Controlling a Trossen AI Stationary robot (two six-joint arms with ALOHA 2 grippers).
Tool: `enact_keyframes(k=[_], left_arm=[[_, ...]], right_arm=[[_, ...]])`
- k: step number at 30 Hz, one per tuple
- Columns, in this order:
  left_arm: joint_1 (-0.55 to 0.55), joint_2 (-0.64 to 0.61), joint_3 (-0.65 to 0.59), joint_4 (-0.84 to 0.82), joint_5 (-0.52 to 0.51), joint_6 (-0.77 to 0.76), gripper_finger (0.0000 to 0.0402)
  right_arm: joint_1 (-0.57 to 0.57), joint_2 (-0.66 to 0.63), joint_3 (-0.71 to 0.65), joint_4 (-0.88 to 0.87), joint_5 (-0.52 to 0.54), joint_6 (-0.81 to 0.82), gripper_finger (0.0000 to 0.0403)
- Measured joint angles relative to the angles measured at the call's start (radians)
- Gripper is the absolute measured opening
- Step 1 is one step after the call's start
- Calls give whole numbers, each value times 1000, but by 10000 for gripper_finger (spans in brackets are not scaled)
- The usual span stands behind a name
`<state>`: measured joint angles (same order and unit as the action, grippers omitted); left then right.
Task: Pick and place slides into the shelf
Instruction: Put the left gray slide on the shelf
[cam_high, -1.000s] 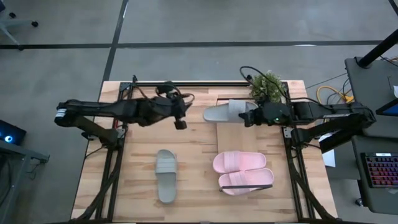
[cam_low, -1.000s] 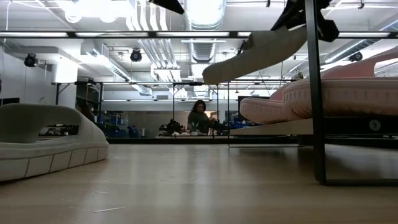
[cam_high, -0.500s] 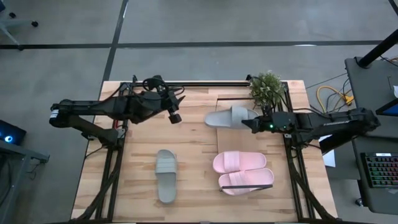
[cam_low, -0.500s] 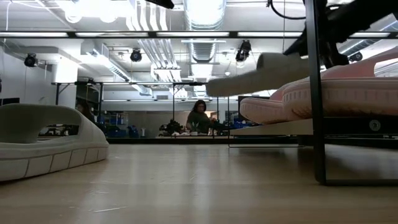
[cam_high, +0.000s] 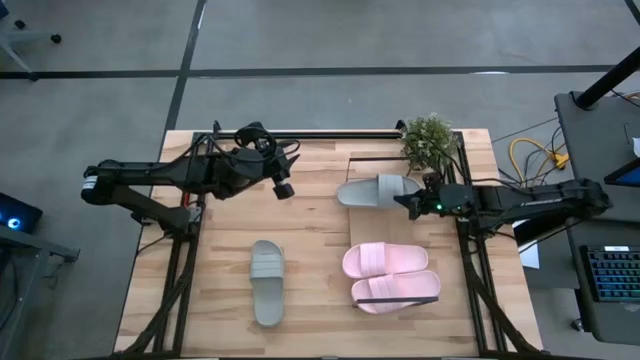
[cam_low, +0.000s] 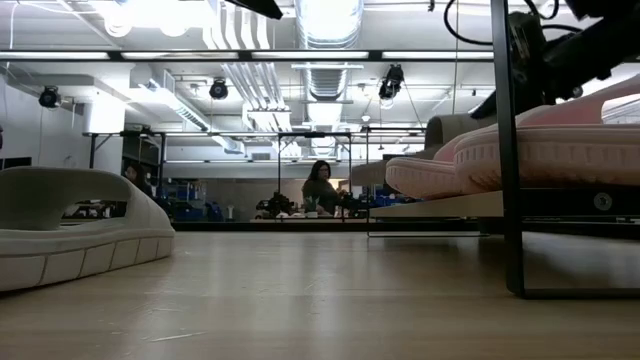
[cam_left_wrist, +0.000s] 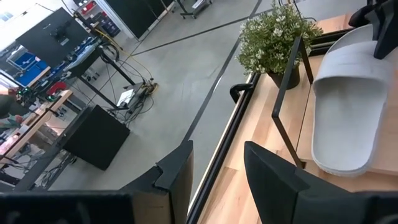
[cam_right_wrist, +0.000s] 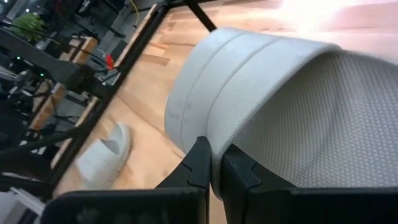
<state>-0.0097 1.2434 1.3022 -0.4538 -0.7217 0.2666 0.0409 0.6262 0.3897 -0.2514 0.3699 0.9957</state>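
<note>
Pinching grey-green slide (cam_right_wrist: 273, 93) strap: right gripper (cam_right_wrist: 214, 171), wrist-view only.

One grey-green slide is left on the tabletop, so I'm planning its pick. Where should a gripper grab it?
Grip the wide strap of the grey-green slide from above. It lies flat, sole down, and the strap arches over the footbed, probably leaving room for a finger beneath.

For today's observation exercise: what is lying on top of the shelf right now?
On the shelf lies the pale pink pair, and still above the shelf is one grey-green slide, its edge gripped by the right hand. The board under them is partly hidden.
</note>
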Motion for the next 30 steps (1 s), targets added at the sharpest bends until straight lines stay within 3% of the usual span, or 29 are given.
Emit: enact_keyframes(k=[14,22,30], left_arm=[[4,0,0,0,-24,0,128],[16,0,0,1,-25,-2,128],[17,0,0,1,-25,-2,128]], right_arm=[[-89,-129,-142,82,-45,-93,8],[-157,-236,-199,85,-136,-132,8],[-251,-259,-214,83,-240,-223,8]])
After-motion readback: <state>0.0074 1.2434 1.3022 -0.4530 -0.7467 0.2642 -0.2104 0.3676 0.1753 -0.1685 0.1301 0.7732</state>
